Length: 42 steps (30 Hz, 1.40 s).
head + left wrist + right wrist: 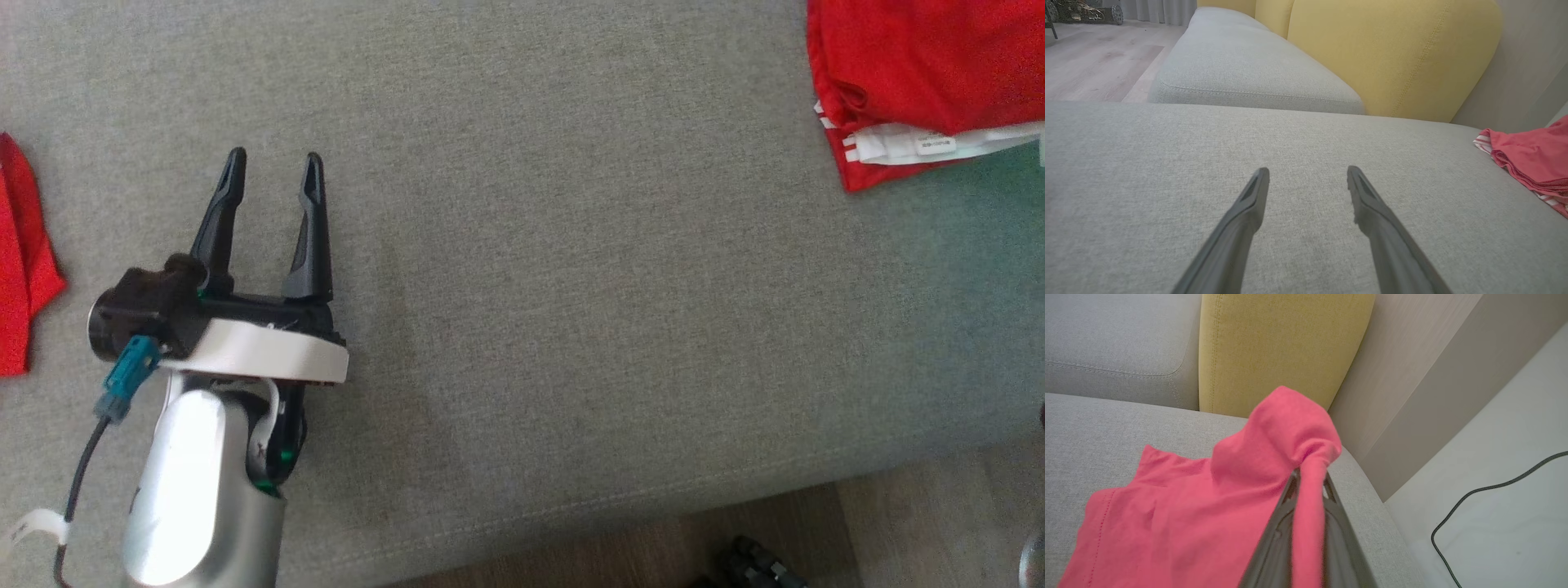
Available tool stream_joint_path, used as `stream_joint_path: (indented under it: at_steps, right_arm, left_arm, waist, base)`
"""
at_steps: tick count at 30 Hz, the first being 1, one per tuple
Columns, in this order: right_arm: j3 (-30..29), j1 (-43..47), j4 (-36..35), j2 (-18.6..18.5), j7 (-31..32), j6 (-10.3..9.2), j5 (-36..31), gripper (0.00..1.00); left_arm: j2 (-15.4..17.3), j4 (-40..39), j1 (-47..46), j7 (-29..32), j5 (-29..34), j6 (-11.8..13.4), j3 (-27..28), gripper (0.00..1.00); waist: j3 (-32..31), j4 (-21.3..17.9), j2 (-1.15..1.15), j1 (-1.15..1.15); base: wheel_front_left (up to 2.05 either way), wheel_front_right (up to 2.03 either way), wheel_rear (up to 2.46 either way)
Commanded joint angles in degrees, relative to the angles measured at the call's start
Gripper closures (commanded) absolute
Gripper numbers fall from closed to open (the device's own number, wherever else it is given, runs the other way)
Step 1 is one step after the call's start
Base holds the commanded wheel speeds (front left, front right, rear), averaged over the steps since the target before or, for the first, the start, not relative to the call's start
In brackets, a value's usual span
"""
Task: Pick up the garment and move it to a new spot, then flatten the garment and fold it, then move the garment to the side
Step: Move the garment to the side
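Left jaws stood spread wide and empty over the grey sofa seat (pixel 571 286), their two dark fingers (pixel 309 220) pointing across bare upholstery, with the silver forearm (pixel 196 482) and a teal connector (pixel 129 376) behind them in the head view. Right jaws were pressed together on a bunched fold of the red garment (pixel 1208 506), pinching it between the right fingers (pixel 1274 543) and holding that fold raised while the rest of the cloth lay spread on the seat near its right end. Seen from the head camera, the garment (pixel 922 65) sat at the upper right corner of the frame, well apart from the left jaws, with white stripes along its lower edge and a white band bearing a small label (pixel 935 145). From the left wrist, the same garment (pixel 1539 159) showed at the right edge, rumpled, its striped hem touching the seat. A second piece of red cloth (pixel 20 253) lay at the far left of the head view, near the left arm but not touching it. Yellow back cushions (pixel 1392 53) stood behind the seat, one of them directly beyond the lifted fold in the right wrist view. Wood flooring (pixel 898 523) ran along the sofa's front edge, and a thin black cable (pixel 1474 498) trailed over a pale area beside the sofa's end.
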Motion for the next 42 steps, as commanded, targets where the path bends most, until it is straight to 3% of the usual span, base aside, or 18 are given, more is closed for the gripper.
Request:
stream_joint_path:
  at_steps: [1, 4, 6, 7, 17, 26, 32, 42]
  right_arm:
    - [0.67, -1.57, -2.57, -0.64, 0.21, -0.05, -0.10, 1.00]
    - [0.39, -1.44, -3.23, -0.34, -0.30, -0.05, 0.07, 0.96]
    - [0.34, -1.37, -3.34, 0.02, -0.44, -0.05, 0.52, 0.36]
    - [0.96, -1.24, -3.30, 0.00, -0.41, -0.05, 0.59, 0.00]
    - [6.49, 0.71, -6.16, 0.60, -3.79, -0.05, 2.19, 0.00]
    - [17.54, 9.10, -11.75, 4.23, -9.43, -0.05, 7.76, 0.00]
    - [16.61, 17.39, -14.82, 9.40, -14.74, -0.05, 11.14, 0.00]
    - [15.30, 29.33, -15.94, 12.45, -19.01, -0.05, 8.69, 0.00]
  left_arm:
    - [0.45, -2.06, -1.14, -0.69, 0.83, -0.33, 2.15, 0.00]
    - [0.45, -1.94, -1.29, -0.69, 0.83, -0.44, 2.24, 0.00]
    - [0.45, -1.83, -1.36, -0.69, 0.78, -0.46, 2.24, 0.00]
    - [0.45, -1.75, -1.37, -0.69, 0.71, -0.44, 2.24, 0.00]
    - [0.45, -0.51, -0.73, -0.69, -2.05, 0.90, 1.02, 0.00]
    - [0.45, -0.57, 2.56, -0.69, -5.20, 3.70, 0.69, 0.00]
    - [0.45, -0.61, 6.19, -0.69, -7.29, 4.97, 0.66, 0.00]
    - [0.45, -1.67, 12.08, -0.69, -5.91, 4.35, 1.83, 0.00]
  waist:
    - [0.16, 0.06, 0.00, -0.01]
    - [0.22, 0.17, 0.00, -0.01]
    - [0.15, 0.22, 0.00, -0.01]
    - [0.04, 0.24, 0.00, -0.01]
    - [-6.04, 2.22, 0.00, -0.01]
    - [-14.96, 6.02, 0.00, -0.01]
    - [-19.62, 8.07, 0.00, -0.01]
    - [-23.63, 8.57, 0.00, -0.01]
  base:
    - [0.00, 0.00, 0.00]
    - [0.00, 0.00, 0.00]
    - [0.00, 0.00, 0.00]
    - [0.00, 0.00, 0.00]
    - [0.00, 0.00, 0.00]
    - [0.00, 0.00, 0.00]
    - [0.00, 0.00, 0.00]
    - [0.00, 0.00, 0.00]
